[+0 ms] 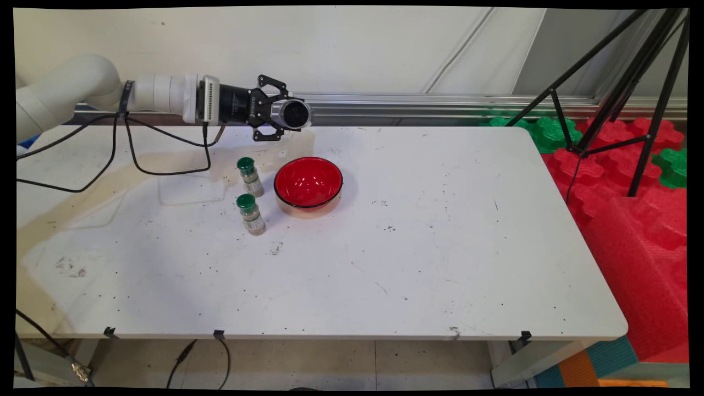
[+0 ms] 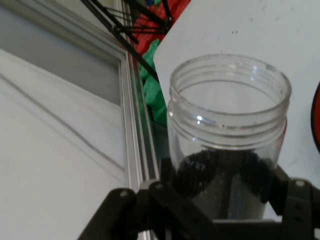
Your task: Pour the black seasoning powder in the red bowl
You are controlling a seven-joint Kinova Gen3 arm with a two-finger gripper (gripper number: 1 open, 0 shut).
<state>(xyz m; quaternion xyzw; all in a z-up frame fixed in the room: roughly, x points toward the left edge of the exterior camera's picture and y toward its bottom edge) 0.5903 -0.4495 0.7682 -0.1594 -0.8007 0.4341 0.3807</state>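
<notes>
In my hand view, the lower part of the clear jar (image 2: 229,130) was hidden behind my end effector (image 2: 225,200) linkage, and the dark contents inside it were too indistinct to identify. The red bowl (image 2: 317,125) was cut off by the right edge, only a sliver showing. In the main view, the labels on the two green-capped bottles (image 1: 249,176) (image 1: 251,214) were too small to read.
</notes>
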